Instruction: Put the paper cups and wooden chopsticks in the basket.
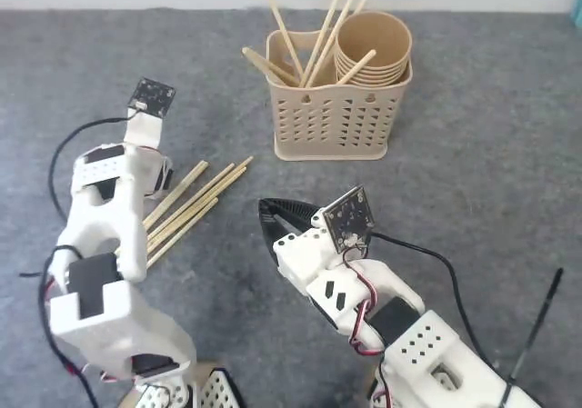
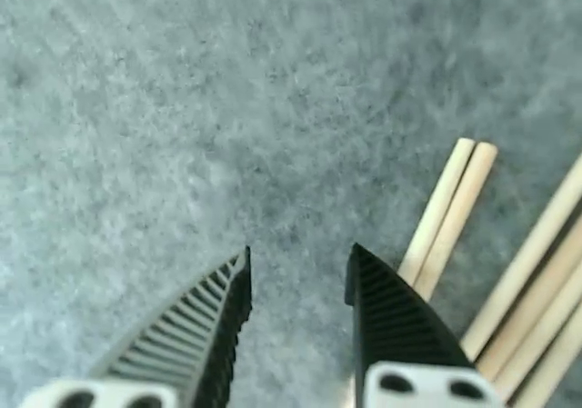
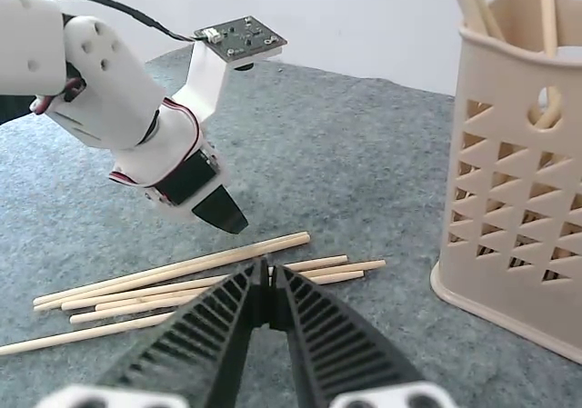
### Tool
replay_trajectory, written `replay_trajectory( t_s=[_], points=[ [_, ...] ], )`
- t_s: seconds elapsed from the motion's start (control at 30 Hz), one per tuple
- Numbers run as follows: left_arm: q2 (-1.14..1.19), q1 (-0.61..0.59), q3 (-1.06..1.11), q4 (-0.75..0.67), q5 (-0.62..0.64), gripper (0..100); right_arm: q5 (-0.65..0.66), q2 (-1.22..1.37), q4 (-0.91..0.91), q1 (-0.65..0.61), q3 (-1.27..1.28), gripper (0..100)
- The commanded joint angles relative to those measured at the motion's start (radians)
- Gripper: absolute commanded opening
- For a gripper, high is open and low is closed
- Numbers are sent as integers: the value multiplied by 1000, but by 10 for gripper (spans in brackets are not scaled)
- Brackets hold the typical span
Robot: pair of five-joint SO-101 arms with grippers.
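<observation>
Toward twelve o'clock on the grey felt-covered table (image 1: 491, 172), finding a beige perforated plastic basket (image 1: 336, 122) standing upright, carrying a nested stack of tan paper cups (image 1: 375, 49) in its three o'clock half and several slim pale wooden chopsticks (image 1: 314, 40) leaning out of its nine o'clock half. Noting a loose bundle of wooden sticks (image 1: 195, 199) lying flat on the felt toward nine o'clock, well apart from the basket. Watching the left gripper (image 2: 298, 263) hanging low over the felt just beside that bundle, black ribbed fingers (image 2: 391, 322) parted a moderate way and gripping nothing. Finding the right gripper (image 3: 268, 272) near the table's centre, pointing toward ten o'clock at the bundle, its two sides pressed fully together and holding nothing, stopping short of the sticks.
</observation>
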Motion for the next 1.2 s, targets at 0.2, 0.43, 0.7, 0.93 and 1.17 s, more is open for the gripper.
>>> replay_trajectory(
  t_s=[0.2, 0.43, 0.7, 0.93, 1.17],
  points=[
    [-126, 14, -36, 176, -84, 235, 18, 13, -16, -7, -58, 13],
    [-89, 14, -44, 161, -112, 232, 18, 13, -15, -7, -58, 13],
    [2, -28, -111, 77, -110, 232, 18, 13, -15, -7, -58, 13],
    [43, -28, -168, 104, -114, 232, 18, 13, -15, -7, -58, 13],
    [52, -26, -180, 110, -114, 232, 20, 13, -15, -7, -58, 13]
  ],
)
